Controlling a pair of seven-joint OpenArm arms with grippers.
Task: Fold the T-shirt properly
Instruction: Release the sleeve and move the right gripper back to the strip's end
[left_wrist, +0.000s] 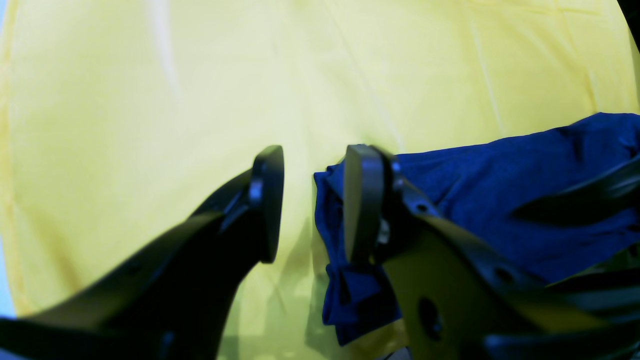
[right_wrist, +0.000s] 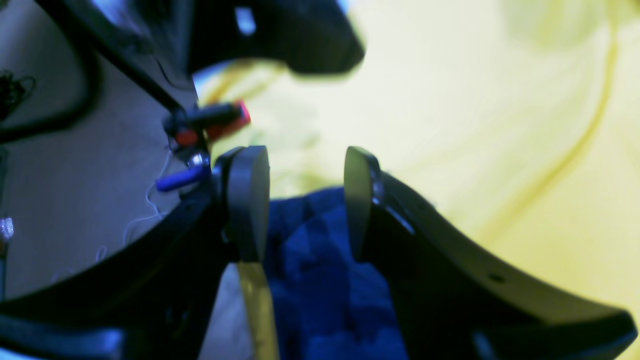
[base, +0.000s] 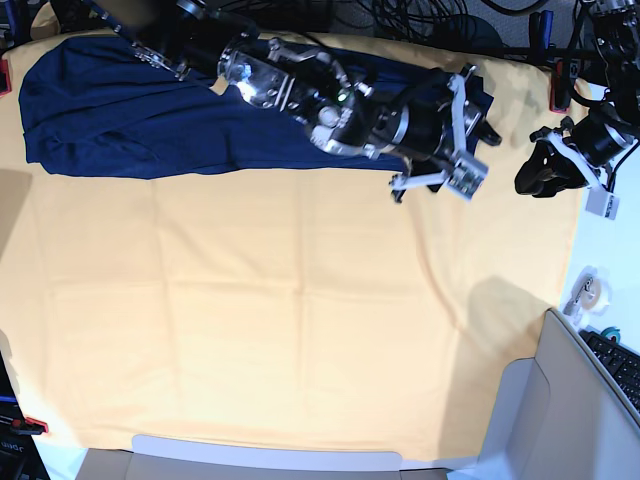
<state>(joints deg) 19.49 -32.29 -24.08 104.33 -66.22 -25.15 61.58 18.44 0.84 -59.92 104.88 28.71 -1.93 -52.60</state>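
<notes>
From the base view the near bench (base: 300, 330), under its yellow-orange cloth, lies bare. At the far edge I see the dark navy-blue knit T-shirt (base: 120, 115) stretched in a long band, its middle hidden behind my right arm. My right hand (right_wrist: 305, 200) stands parted over blurred navy folds, pads clear of them. My left hand (left_wrist: 312, 200) is also released, shirt edge just beside one finger.

One T-shirt (base: 120, 110), two hands, one cloth (base: 280, 320)
</notes>
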